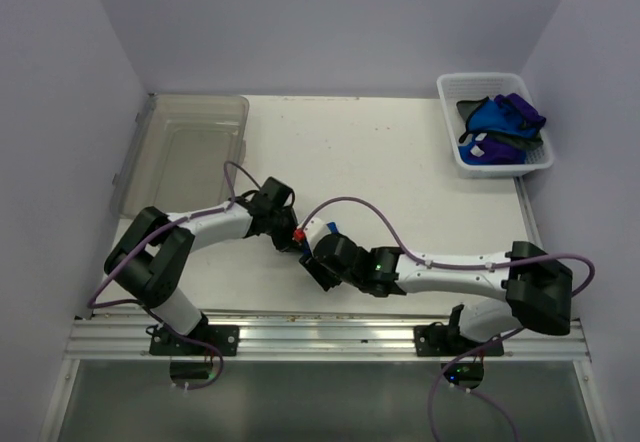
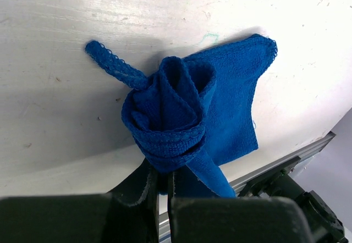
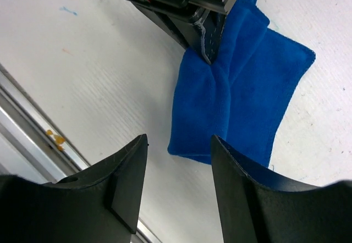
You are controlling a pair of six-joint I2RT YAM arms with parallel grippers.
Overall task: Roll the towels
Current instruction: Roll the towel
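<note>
A royal blue towel [image 2: 236, 100] lies on the white table, its near end bunched into a loose roll [image 2: 170, 111]. My left gripper [image 2: 162, 185] is shut on that bunched end. In the right wrist view the towel [image 3: 242, 100] lies flat ahead, with the left gripper [image 3: 206, 26] pinching its far end. My right gripper [image 3: 179, 141] is open and empty, just above and short of the towel's near edge. In the top view the two grippers meet mid-table, left gripper [image 1: 292, 237] and right gripper [image 1: 318, 267], and only a sliver of the towel [image 1: 331, 226] shows.
A white basket [image 1: 446, 112] at the back right holds more blue towels [image 1: 495, 114] and purple towels [image 1: 490, 147]. A clear plastic bin [image 1: 190, 147] stands at the back left. A metal rail [image 1: 320, 337] runs along the near table edge.
</note>
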